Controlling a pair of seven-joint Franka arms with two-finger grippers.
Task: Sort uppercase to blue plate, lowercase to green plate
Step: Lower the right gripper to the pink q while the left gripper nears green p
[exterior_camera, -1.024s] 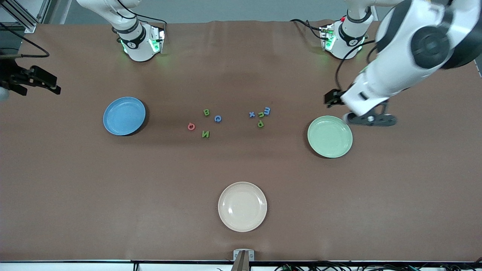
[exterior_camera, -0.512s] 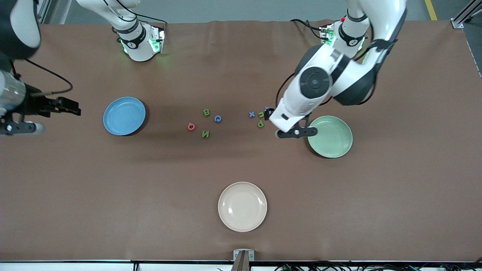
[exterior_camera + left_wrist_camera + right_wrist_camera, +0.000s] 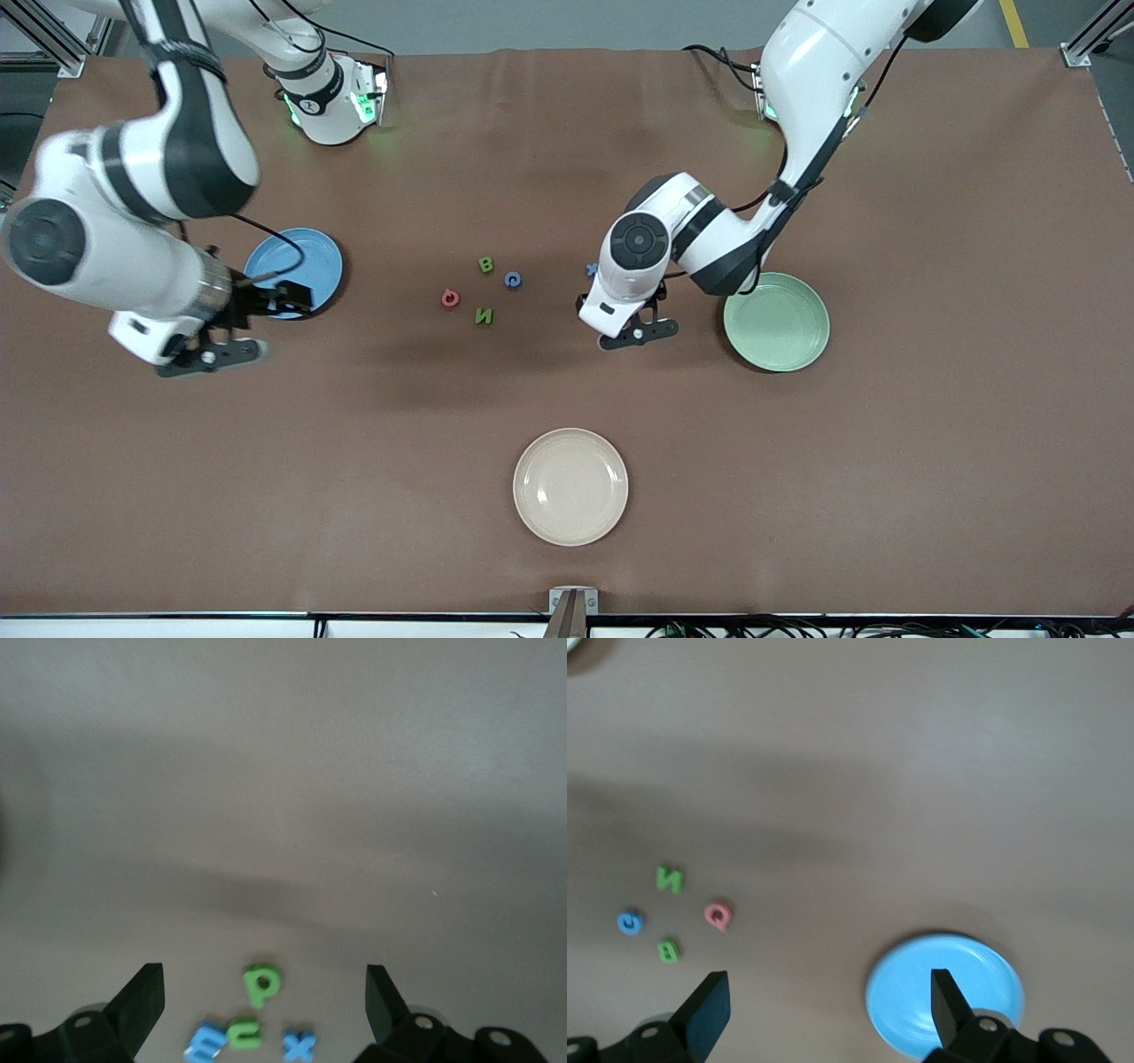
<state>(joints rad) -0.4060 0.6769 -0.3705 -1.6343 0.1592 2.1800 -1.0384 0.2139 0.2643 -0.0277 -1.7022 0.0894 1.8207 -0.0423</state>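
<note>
I am holding my left gripper (image 3: 261, 1005) spread wide over the lowercase (image 3: 252, 1019) letters near the green plate (image 3: 777, 321). My right gripper (image 3: 824, 1014) is hanging spread beside the blue plate (image 3: 306, 257); uppercase (image 3: 483, 288) letters are lying between the plates.

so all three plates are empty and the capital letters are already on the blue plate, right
Not quite. The front view shows the capital letters lying on the table, between the blue plate and the green plate. All three plates, the cream plate included, are empty.
</note>
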